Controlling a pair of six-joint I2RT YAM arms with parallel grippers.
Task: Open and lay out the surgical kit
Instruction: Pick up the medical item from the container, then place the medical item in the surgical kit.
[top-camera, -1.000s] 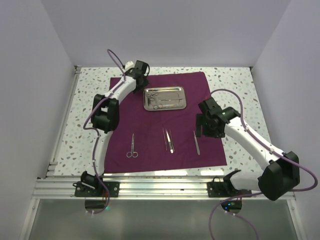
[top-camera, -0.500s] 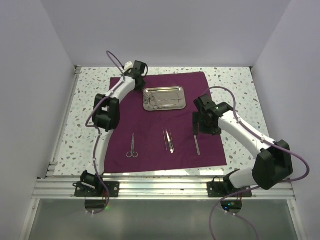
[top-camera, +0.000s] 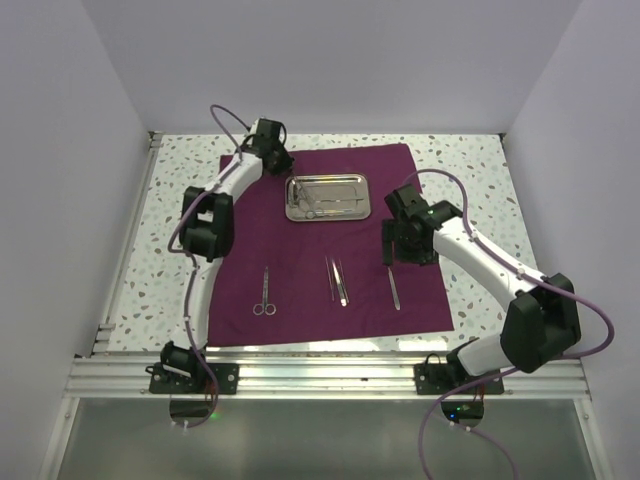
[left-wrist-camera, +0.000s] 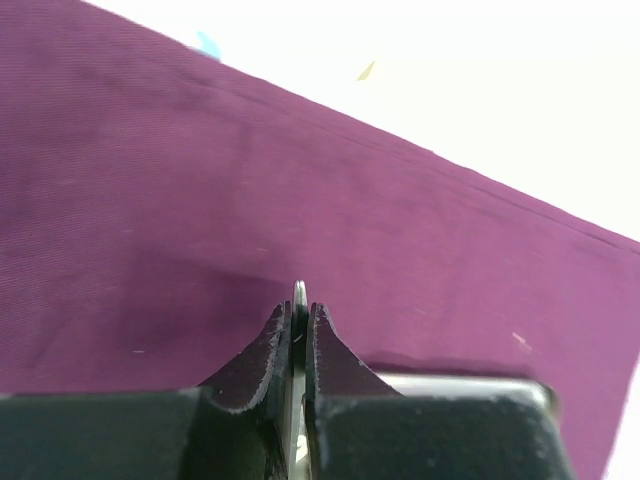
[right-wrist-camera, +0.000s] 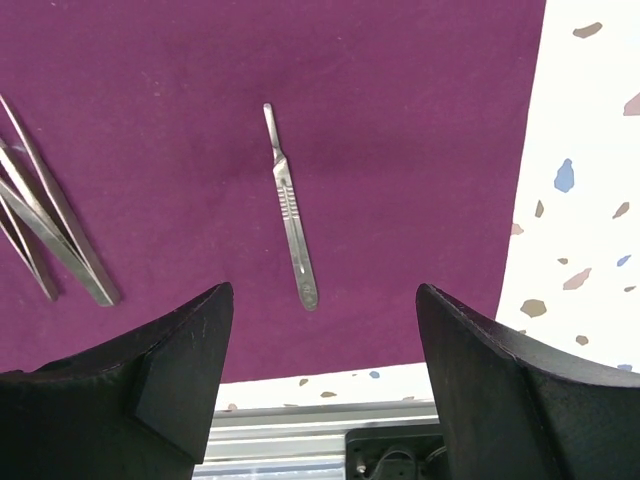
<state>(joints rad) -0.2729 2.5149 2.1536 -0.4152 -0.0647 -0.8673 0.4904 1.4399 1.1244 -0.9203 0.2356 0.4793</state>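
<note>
Top external view: the dark purple cloth (top-camera: 300, 250) lies spread flat on the speckled bench (top-camera: 170, 260). The steel tray (top-camera: 352, 181) sits on the cloth at its 12 o'clock side, with a few slim instruments (top-camera: 322, 203) lying inside it. Nearer the arms, three sets of tools lie in a row on the cloth, well apart from one another. The ring-handled scissors (top-camera: 264, 292) are at 8 o'clock, the tweezers (top-camera: 338, 282) at 6 o'clock and a slim scalpel handle (top-camera: 394, 288) at 5 o'clock.

The left arm (top-camera: 225, 190) reaches far across the cloth, and its jaws stand just at the tray's 10 o'clock corner. In the left wrist view these jaws are pinched almost fully together on a thin metal strip (left-wrist-camera: 299, 296) that shows between the fingertips (left-wrist-camera: 268, 345). Purple cloth and white bench show beyond, with the tray's rim at the bottom. I cannot tell from that view what the strip belongs to.

The right arm (top-camera: 480, 260) bends in from 4 o'clock, its wrist over the cloth's 3 o'clock side, between the tray and the scalpel handle. In the right wrist view its jaws are spread wide with nothing between the fingers (right-wrist-camera: 180, 370). They hang above the cloth, apart from it. The scalpel handle (right-wrist-camera: 291, 215) lies below the gap and the tweezers (right-wrist-camera: 55, 245) are at 9 o'clock.
</note>
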